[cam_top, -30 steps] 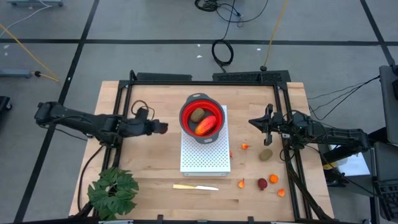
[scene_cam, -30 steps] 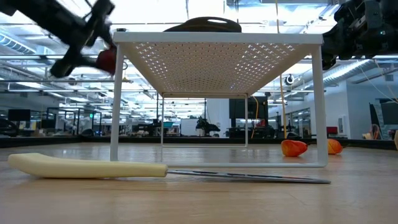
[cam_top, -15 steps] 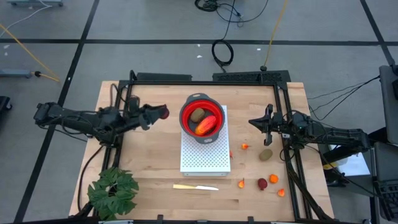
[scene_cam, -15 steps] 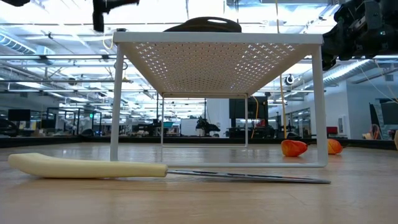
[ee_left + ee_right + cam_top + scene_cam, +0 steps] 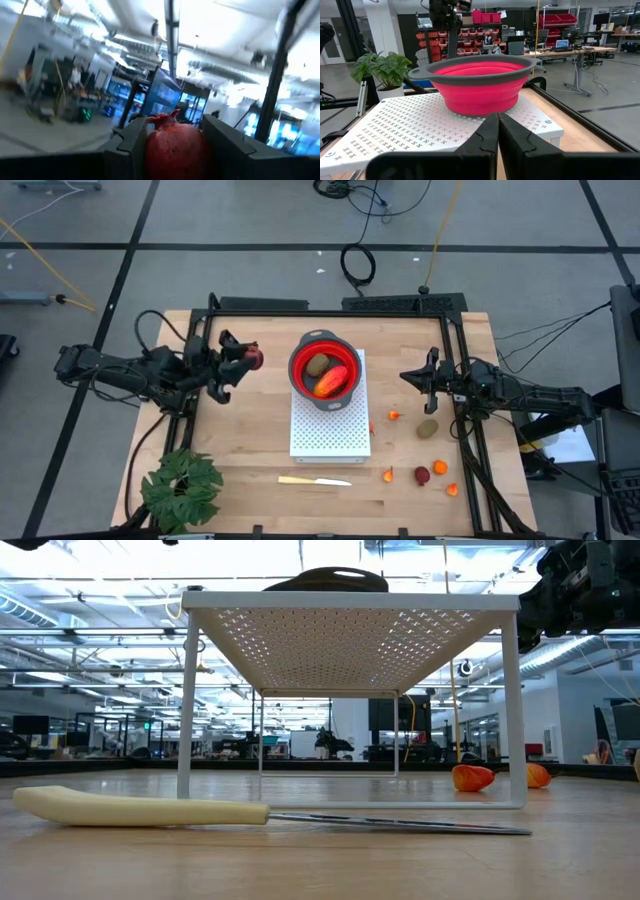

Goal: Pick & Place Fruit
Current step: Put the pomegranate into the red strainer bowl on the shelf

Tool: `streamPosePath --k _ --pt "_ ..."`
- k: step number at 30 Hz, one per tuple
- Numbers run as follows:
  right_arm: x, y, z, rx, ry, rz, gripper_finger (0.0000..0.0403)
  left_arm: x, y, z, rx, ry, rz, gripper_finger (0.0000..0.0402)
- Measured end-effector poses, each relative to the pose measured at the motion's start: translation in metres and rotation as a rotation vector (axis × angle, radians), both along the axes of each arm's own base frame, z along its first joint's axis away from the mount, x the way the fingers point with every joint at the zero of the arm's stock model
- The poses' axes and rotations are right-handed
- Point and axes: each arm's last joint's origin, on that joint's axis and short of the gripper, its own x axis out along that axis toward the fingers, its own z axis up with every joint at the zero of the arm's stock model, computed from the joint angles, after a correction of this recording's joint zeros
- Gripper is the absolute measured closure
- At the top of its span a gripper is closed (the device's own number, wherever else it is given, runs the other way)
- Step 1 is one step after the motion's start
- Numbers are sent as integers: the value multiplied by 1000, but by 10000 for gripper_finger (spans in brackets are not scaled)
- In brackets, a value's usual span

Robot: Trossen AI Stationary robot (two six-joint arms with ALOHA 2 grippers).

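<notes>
Carrying a dark red ball (image 5: pixel 254 359) clamped between our left gripper (image 5: pixel 244 360) fingers, raised off the desk (image 5: pixel 250 430), just left of the red bowl (image 5: pixel 324 369) on the white rack (image 5: pixel 330 430). Bowl lies rightward of the fingers. Right gripper (image 5: pixel 408 378), fingers clenched empty, waits right of the bowl.

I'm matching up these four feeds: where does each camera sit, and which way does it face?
High: overhead, looking straight down; both arms, red bowl on white rack.
Low: table height, looking level under the rack past the knife; the right arm's dark gripper hangs top right.
Left wrist: on the left gripper, gripping a dark red ball, facing the room.
Right wrist: past shut right gripper toward the bowl.
Shared: bowl and rack, high and right wrist.
</notes>
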Motion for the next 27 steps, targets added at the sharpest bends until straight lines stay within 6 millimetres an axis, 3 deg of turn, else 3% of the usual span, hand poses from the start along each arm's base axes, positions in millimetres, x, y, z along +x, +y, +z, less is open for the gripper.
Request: streamPosePath --k 5,12,23,27 --pt "0 0 0 0 0 0 399 0 0 0 187 27 82 213" --pt "0 0 0 0 0 0 399 0 0 0 306 45 145 200" --pt "0 0 0 0 0 0 399 0 0 1 285 38 136 235" --pt "0 0 0 0 0 0 399 -2 2 2 121 7 133 223"
